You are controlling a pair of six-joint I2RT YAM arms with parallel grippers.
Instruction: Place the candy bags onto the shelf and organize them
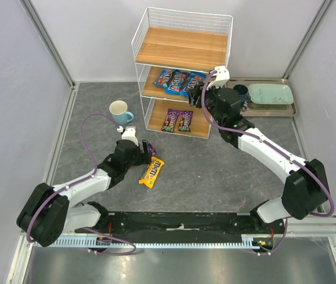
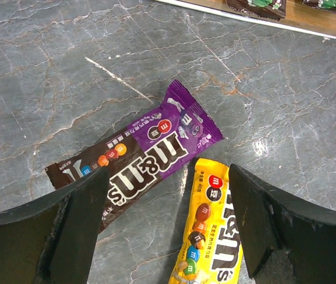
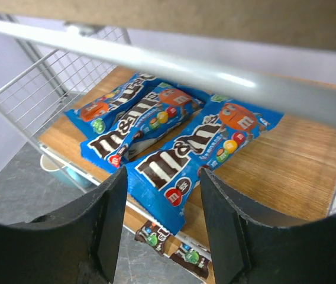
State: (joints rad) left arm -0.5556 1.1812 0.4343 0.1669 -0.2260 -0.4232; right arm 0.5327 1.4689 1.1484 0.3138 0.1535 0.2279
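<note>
The shelf point(image 1: 183, 44) stands at the back. Three blue candy bags point(image 1: 178, 80) lie on its middle board and two dark ones point(image 1: 178, 120) on the bottom board. My right gripper point(image 1: 206, 90) is at the middle board. In the right wrist view it point(image 3: 162, 192) is open, its jaws either side of the near end of a blue bag point(image 3: 186, 157) that rests on the board point(image 3: 286, 160). On the table lie a purple-brown bag point(image 2: 144, 157) and a yellow bag point(image 2: 212, 236). My left gripper point(image 2: 168, 204) hovers open over both, holding nothing.
A white and blue mug point(image 1: 119, 110) stands left of the shelf. To the right of the shelf is a flat metal tray point(image 1: 289, 109) with a teal plate point(image 1: 270, 93) on it. Grey walls close in both sides.
</note>
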